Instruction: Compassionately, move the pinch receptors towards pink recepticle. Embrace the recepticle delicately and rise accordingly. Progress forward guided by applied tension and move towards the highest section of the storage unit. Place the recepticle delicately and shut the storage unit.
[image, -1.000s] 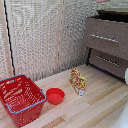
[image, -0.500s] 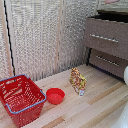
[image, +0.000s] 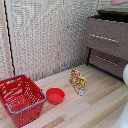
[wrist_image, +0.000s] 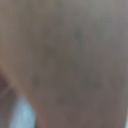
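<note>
The storage unit (image: 118, 50), a dark brown dresser, stands at the exterior view's right. Its highest section (image: 100, 30) has a silver bar handle (image: 104, 37) and appears pulled out, with a dark gap above its front. A pale pink shape (image: 120, 2) shows at the top edge above the dresser; I cannot tell whether it is the pink recepticle. White parts of the arm (image: 125, 75) cut into the right edge. The wrist view is a blurred brown surface (wrist_image: 75, 55) very close, with a pale bluish smear (wrist_image: 22, 112). The pinch receptors cannot be made out.
A red wire-mesh basket (image: 20, 99) sits at the exterior view's left on the light wooden floor (image: 95, 107). Beside it lies a shallow red bowl (image: 55, 95). A small orange and yellow patterned object (image: 77, 80) stands mid-floor. A lower drawer (image: 107, 61) sits under the top one.
</note>
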